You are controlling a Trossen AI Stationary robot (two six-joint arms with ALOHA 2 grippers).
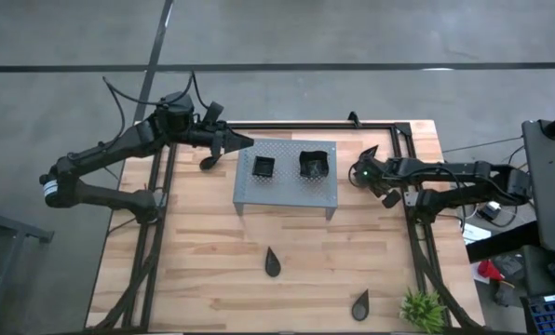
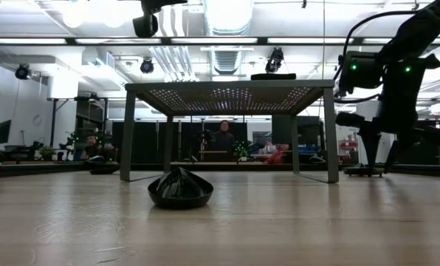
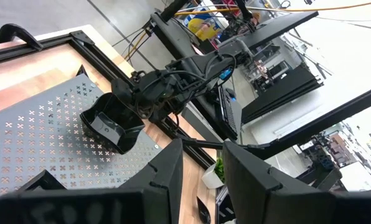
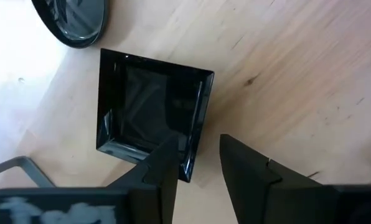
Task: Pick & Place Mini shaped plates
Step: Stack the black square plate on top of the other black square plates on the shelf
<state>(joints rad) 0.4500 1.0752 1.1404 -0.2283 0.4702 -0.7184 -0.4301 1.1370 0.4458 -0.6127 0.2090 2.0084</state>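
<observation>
glossy black square plates (image 1: 263, 167) (image 1: 313, 164) sit on grey perforated metal rack (image 1: 287, 191). teardrop plates (image 1: 272, 263) (image 1: 360, 303) on pale wood-grain table (image 1: 194, 270). right gripper (image 4: 198, 155) parted over raised rim of square plate (image 4: 149, 109), not gripping. left gripper (image 3: 203, 163) parted, empty, beside rack's far-left corner.

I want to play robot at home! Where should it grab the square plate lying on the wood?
Grab the square plate by its raised rim, coming straight down from above, with one finger inside the rim and one outside. The plate lies flat on the table, so fingers probably can't slip under it, and the rim is the only part that stands up. The right gripper hovers open over that edge.
</observation>
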